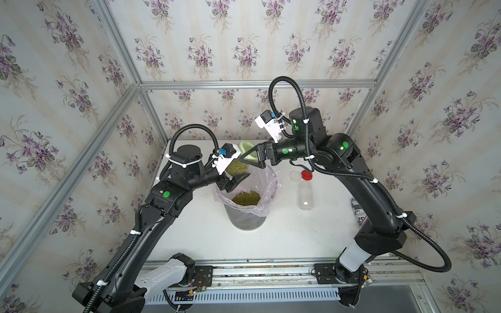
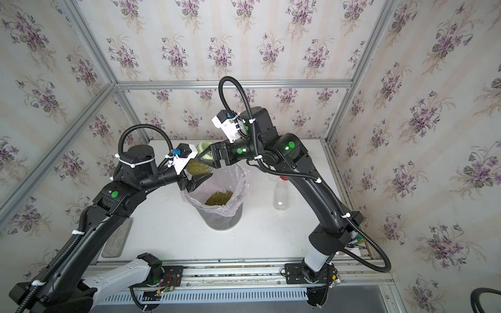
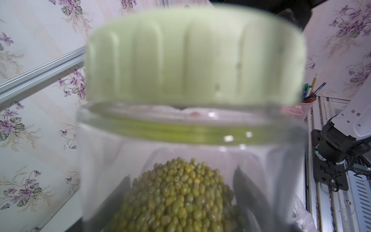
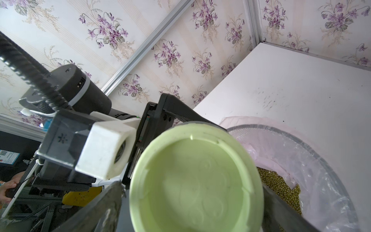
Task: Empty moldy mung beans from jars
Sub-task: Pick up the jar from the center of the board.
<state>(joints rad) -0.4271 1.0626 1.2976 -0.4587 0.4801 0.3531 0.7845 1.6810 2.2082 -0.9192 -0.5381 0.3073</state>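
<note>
The white table (image 1: 298,238) stands inside a floral-papered enclosure. The left gripper (image 1: 238,182) is clamped across the clear wall of a jar (image 3: 100,160), and its fingers are visible through the plastic. The jar is part-filled with mung beans (image 3: 176,196). The pale green lid (image 4: 196,160) is still on the neck, between the fingers of the right gripper (image 4: 191,184), whose jaws stand apart with a slight gap at one finger. Expect a light, smooth, slippery body and loose contents that shift when tilted; grip the lid on its ribbed skirt. Below the left gripper, the grey bin (image 1: 246,219) with pink liner (image 1: 271,187) holds a heap of the same beans. Beyond the right gripper, an empty bottle (image 1: 305,196) sits near a red lid (image 1: 307,175) and a white lid (image 1: 295,176).
</note>
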